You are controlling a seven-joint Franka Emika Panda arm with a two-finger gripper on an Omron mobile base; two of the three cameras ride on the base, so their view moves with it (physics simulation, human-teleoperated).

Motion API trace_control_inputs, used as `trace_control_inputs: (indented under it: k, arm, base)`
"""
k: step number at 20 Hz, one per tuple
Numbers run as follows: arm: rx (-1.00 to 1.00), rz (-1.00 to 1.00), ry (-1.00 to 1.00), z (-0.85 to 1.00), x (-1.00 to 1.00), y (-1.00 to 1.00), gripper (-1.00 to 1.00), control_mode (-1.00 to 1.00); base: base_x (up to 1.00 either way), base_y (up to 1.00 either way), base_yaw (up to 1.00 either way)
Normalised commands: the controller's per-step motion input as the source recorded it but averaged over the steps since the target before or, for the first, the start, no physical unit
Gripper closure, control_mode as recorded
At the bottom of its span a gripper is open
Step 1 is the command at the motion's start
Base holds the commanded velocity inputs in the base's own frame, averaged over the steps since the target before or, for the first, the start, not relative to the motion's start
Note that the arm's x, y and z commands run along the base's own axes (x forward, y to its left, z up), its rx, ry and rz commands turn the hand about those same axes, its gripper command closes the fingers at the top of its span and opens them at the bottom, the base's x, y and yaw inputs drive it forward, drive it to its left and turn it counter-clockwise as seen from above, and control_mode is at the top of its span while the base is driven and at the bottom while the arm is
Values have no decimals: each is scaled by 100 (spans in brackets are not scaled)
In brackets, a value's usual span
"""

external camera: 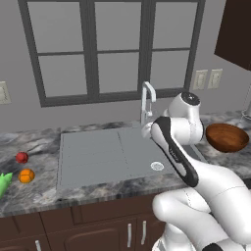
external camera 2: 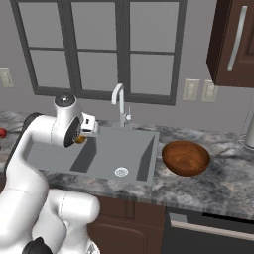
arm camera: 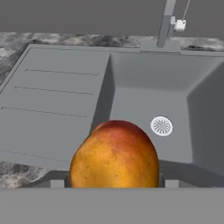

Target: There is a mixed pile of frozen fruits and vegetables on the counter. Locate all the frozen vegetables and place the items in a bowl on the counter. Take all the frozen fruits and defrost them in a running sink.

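My gripper (external camera 2: 82, 137) is shut on a brownish orange fruit (arm camera: 114, 155), whose skin shades from orange to red. It hangs above the front left part of the sink (arm camera: 148, 105), near the ribbed drainboard (arm camera: 52, 100), with the round drain (arm camera: 161, 126) below and beyond it. On the counter (external camera: 44, 196) far to the left lie a red ball (external camera: 21, 157), a bright orange ball (external camera: 26, 175) and the green pointed vegetable (external camera: 4, 182). The wooden bowl (external camera 2: 186, 158) stands to the right of the sink with nothing in it.
The pale gooseneck tap (external camera 2: 119, 101) rises behind the basin, and no water shows. A window fills the wall behind it. A dark upper cabinet (external camera 2: 233, 42) hangs at the right. My own white arm hides part of the sink in the left base view.
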Motion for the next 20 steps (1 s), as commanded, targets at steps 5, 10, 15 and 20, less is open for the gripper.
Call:
trace_control_inputs:
  k: [5, 10, 15, 20]
  arm:
    - [0, -1, 0, -7, 22, -25, 100, -100]
    - [-1, -2, 0, -16, 18, -20, 100, -100]
    - [-3, -3, 0, -26, 10, -14, 100, -100]
    - [-3, -3, 2, -27, 10, -12, 100, -100]
  base:
    - [0, 0, 0]
    - [0, 0, 0]
    - [0, 0, 0]
    - [0, 0, 0]
